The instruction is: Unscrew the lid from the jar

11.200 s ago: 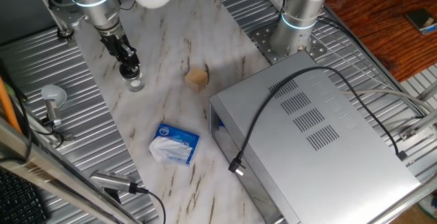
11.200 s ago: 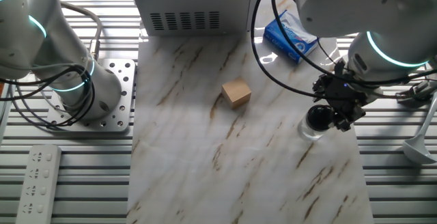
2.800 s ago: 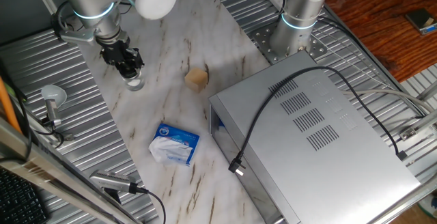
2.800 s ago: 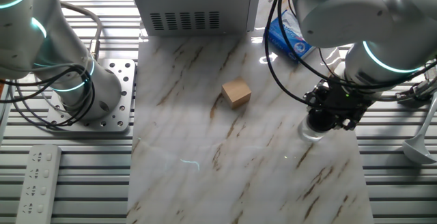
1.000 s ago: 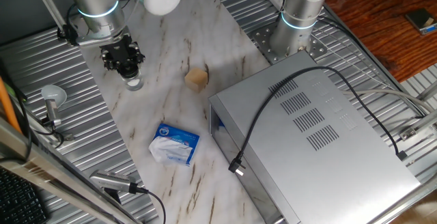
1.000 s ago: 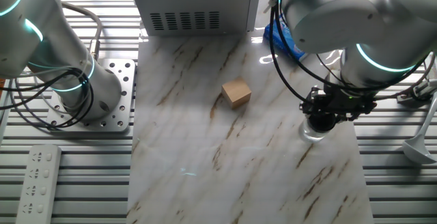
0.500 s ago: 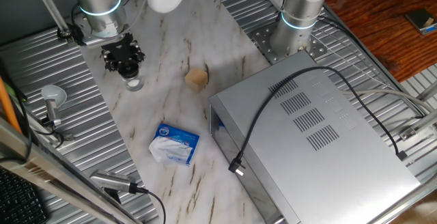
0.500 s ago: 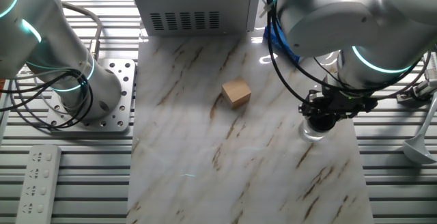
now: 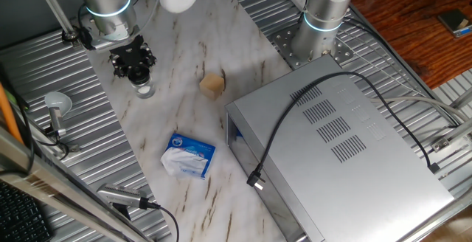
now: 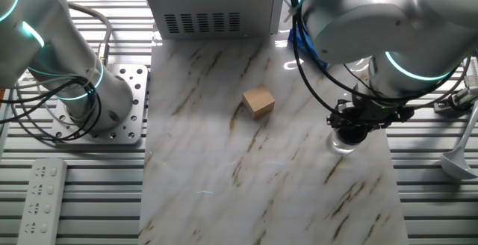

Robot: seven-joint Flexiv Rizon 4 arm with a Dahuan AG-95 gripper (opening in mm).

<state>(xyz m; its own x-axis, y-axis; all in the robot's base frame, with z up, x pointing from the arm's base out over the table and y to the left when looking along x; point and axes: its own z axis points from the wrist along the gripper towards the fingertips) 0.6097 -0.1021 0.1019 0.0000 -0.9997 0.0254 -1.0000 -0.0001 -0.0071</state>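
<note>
The small clear glass jar [image 9: 144, 90] stands upright on the marble table top near its edge; it also shows in the other fixed view [image 10: 340, 147]. Its black lid [image 10: 351, 134] sits on top of it, mostly covered by the fingers. My gripper [image 9: 138, 72] points straight down over the jar, and its jaws are closed around the lid; it also shows in the other fixed view [image 10: 354, 130]. The jar's base rests on the table.
A tan cube [image 9: 212, 85] sits mid-table. A blue-and-white packet [image 9: 189, 156] lies nearer the front. A large grey metal box [image 9: 335, 142] with a black cable fills one side. A second arm's base [image 10: 86, 95] stands on a metal plate. A white ladle [image 9: 56, 105] lies on the slatted surface.
Since the earliest frames my wrist has turned around the lid while staying over the jar. In the last half second nothing has visibly moved.
</note>
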